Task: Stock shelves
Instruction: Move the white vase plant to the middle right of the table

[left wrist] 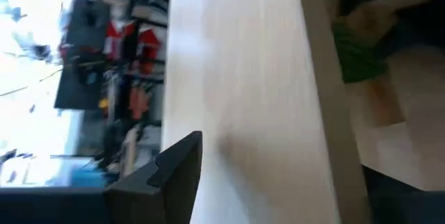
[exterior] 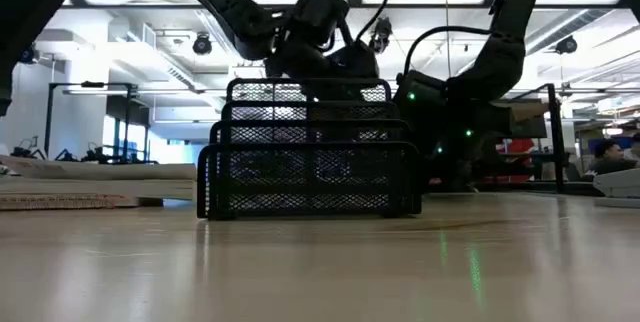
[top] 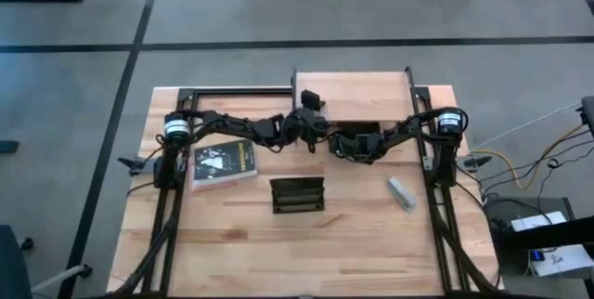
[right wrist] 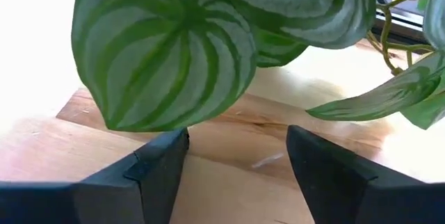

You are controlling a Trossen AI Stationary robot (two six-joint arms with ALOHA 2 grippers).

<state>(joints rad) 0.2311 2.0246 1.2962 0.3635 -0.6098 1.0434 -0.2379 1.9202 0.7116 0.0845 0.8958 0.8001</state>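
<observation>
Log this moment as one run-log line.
left claw: over shelf | right claw: open, at plant | book: on table

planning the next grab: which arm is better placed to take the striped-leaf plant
Right, likely. The right gripper is open with the plant directly ahead of its fingers. The left gripper sits at the edge of the shelf, facing the board.

Plant (right wrist: pixel 229 50) cut off at the right wrist view's edges with pot unseen, left wrist view smeared by blur with one dark finger (left wrist: pixel 163 182) partly hidden, right gripper (top: pixel 345 147) half hidden under the shelf (top: pixel 357 97) edge from above, book (top: pixel 223 165) title too small to read
</observation>
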